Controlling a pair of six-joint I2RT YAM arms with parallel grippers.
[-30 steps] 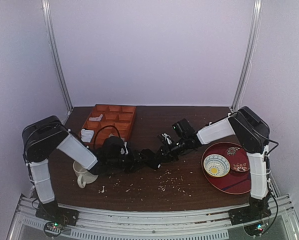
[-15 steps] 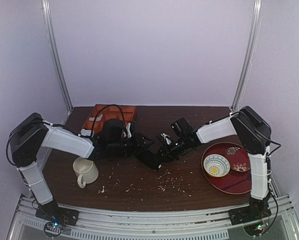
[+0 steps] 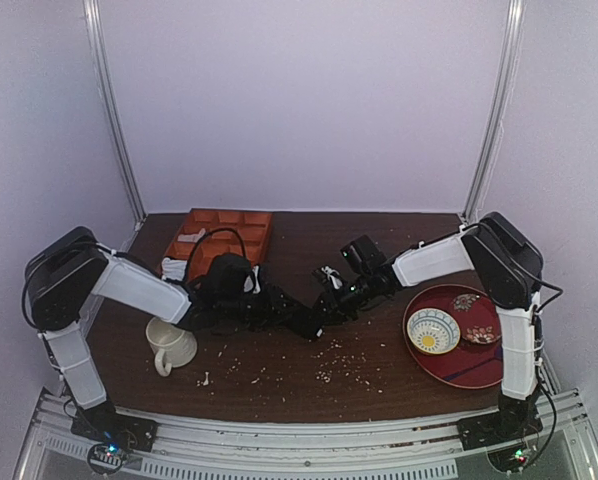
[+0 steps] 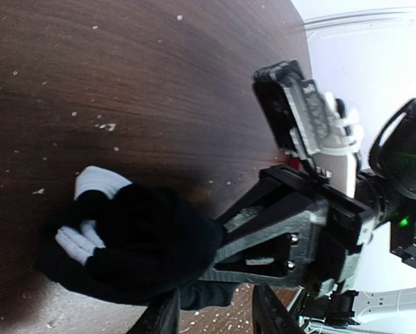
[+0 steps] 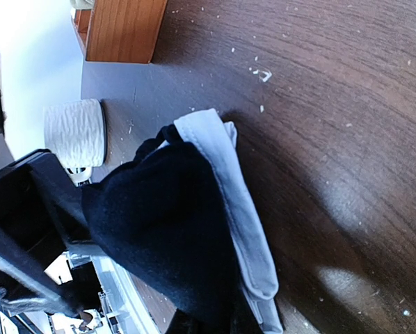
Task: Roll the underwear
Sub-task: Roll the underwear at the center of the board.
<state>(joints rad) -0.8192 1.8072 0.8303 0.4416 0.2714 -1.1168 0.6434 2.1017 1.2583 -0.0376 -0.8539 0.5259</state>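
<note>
**Black Underwear Held Between Two Grippers at Mid-Table**

A black piece of underwear (image 3: 304, 318) with pale edging was seen low over the middle of the dark wooden table (image 3: 379, 385), between the two arms. From the right, it was pinched by the right gripper (image 3: 329, 308), whose jaws were closed tightly on the fabric; in the right wrist view the cloth (image 5: 187, 236) was shown bunched directly at the fingers, its light band folded along one side. From the left, the left gripper (image 3: 279, 308) was brought up against the same bundle. In the left wrist view its two fingers (image 4: 168, 316) were seen parted at the bottom edge, with the black fabric (image 4: 131, 247) lying just past them; whether the cloth was actually gripped by them could not be told. The right gripper (image 4: 291, 229) was also visible there, clamped on the far side of the bundle.

A cream mug (image 3: 169, 345) was stood near the left arm, close to the front of the table. An orange compartment tray (image 3: 227, 235) was placed at the back left, with white items in some cells. A red plate (image 3: 479, 375) was set at the right, and a small patterned bowl (image 3: 433, 331) was rested on it. Pale crumbs (image 3: 339, 365) were scattered across the table in front of the grippers.
</note>
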